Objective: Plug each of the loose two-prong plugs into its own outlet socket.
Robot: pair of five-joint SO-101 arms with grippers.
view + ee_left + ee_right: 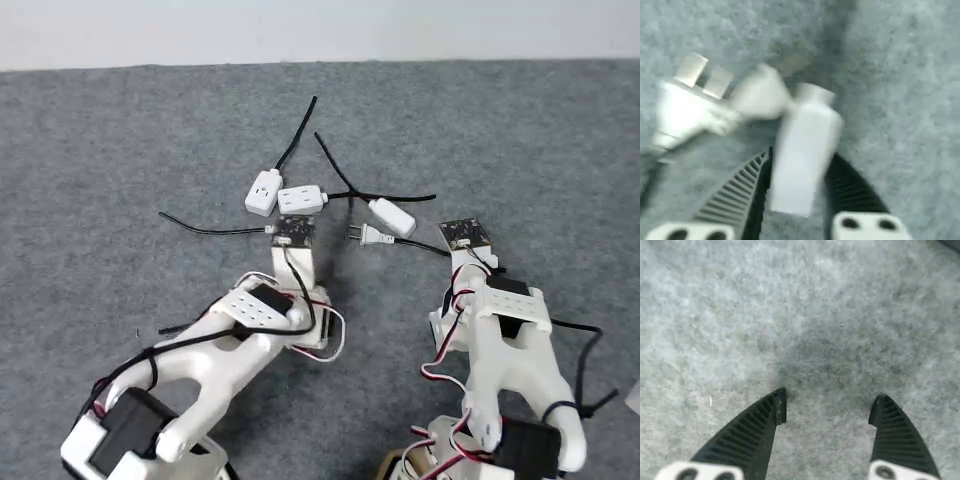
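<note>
Left wrist view — socket [802,155] between jaws

Left wrist view: outlet socket [802,150] between the fingers of your left gripper [801,156], smeared, slots you cannot read; plug [687,107] beside it smeared, cord [649,175] cut off at the edge; white shape [760,95] between them too smeared to name. High view: left arm's white parts cover your left gripper, right arm's your right gripper [830,394]; arm bases [120,440] cut off below.
</note>
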